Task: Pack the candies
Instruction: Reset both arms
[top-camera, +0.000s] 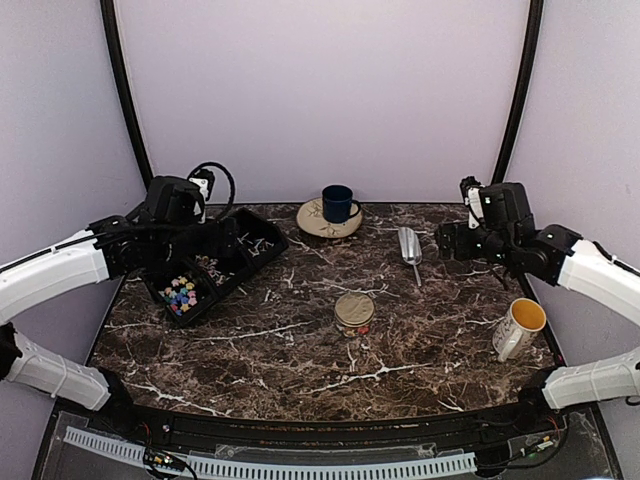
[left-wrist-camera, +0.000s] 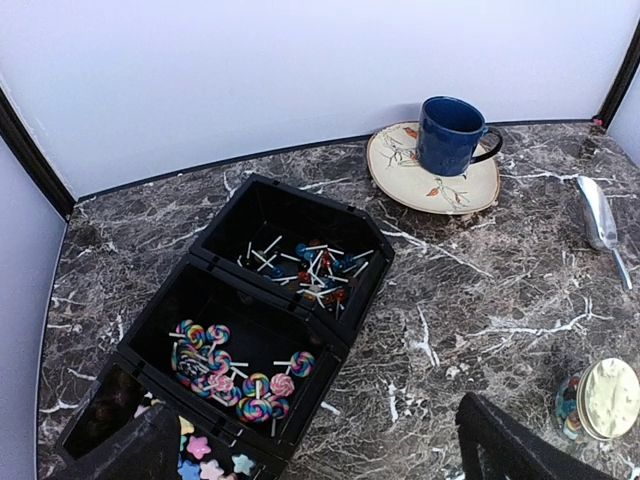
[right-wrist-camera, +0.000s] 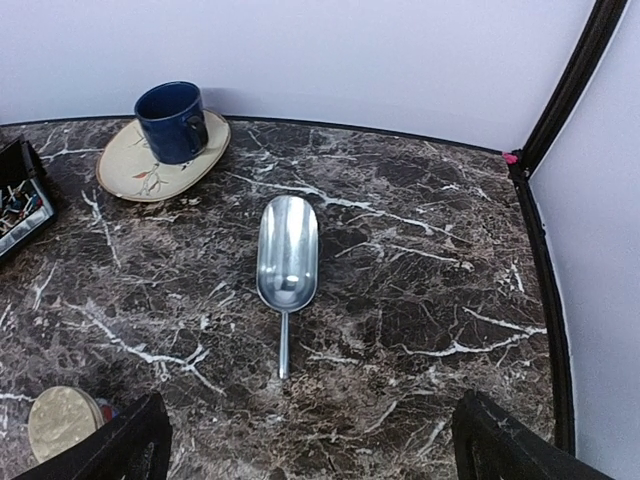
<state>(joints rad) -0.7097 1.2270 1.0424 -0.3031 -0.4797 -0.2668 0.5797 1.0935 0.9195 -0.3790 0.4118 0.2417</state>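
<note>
Dark marble table carried a black three-part tray at its left side, the candies sorted in its compartments. Above the tray hung the left gripper, jaws spread wide. The right gripper, equally spread, hovered to the right of a metal scoop.

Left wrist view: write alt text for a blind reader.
A black three-part plastic tray on a dark marble table holds swirled lollipops, thin stick candies and pastel stars. Beyond it, a blue mug sits on a beige plate.
</note>
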